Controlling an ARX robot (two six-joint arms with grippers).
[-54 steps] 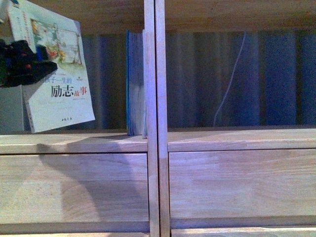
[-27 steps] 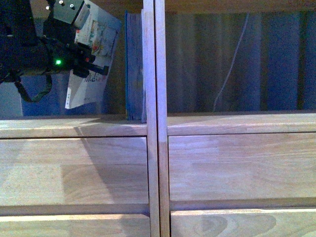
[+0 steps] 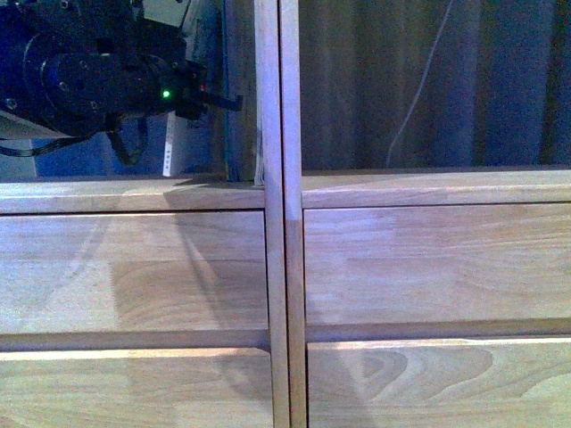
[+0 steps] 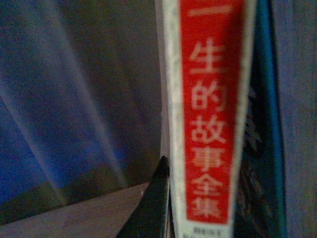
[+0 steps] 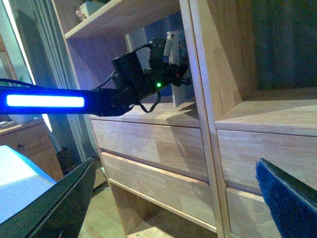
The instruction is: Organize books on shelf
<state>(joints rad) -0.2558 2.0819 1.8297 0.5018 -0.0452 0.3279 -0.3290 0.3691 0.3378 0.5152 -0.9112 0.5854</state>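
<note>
Light-wood shelf point(image 3: 134, 194), drawers point(image 3: 134, 267) below. Left hand point(image 3: 203, 100) is clamped on the white book point(image 4: 208, 124), upright just beside the teal book point(image 4: 265, 148). It's a fairly thick, stiff book, so I'd grip near the spine. Right hand point(image 5: 174, 162) is spread apart, empty.

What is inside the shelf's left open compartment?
The left pincer grips a white book upright, next to a teal book. The arm hides most of its cover and whatever lies behind.
</note>
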